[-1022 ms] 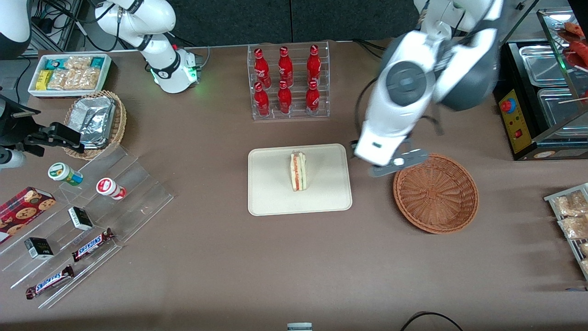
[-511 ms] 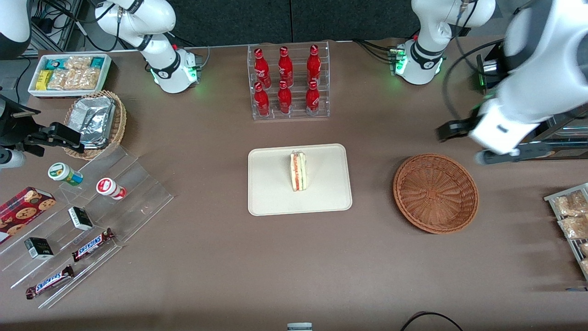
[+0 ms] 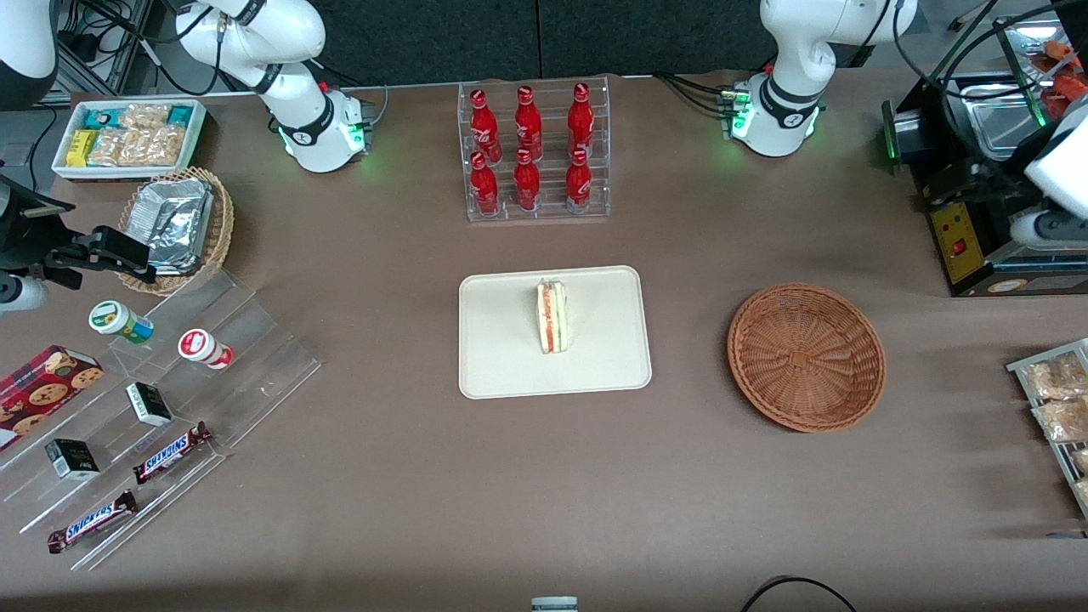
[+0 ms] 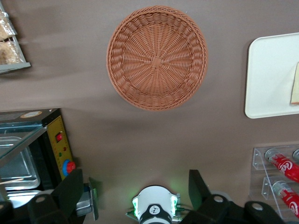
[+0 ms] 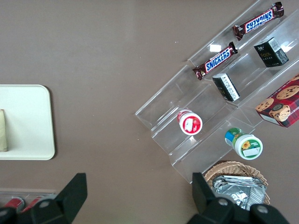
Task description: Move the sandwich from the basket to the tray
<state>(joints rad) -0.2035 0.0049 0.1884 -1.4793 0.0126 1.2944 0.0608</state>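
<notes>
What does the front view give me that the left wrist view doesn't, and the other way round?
Only the front view shows the whole tray with the sandwich lying on it, filling edge up, the full rack of red bottles, and the snack shelves toward the parked arm's end.

Only the left wrist view shows the left gripper up close: its fingers spread open, empty, high above the table near the metal warmer.

Both show the empty basket, part of the tray, and the sandwich.

Six red bottles (image 3: 529,149), two Snickers bars (image 3: 172,451), one sandwich (image 3: 552,317).
</notes>
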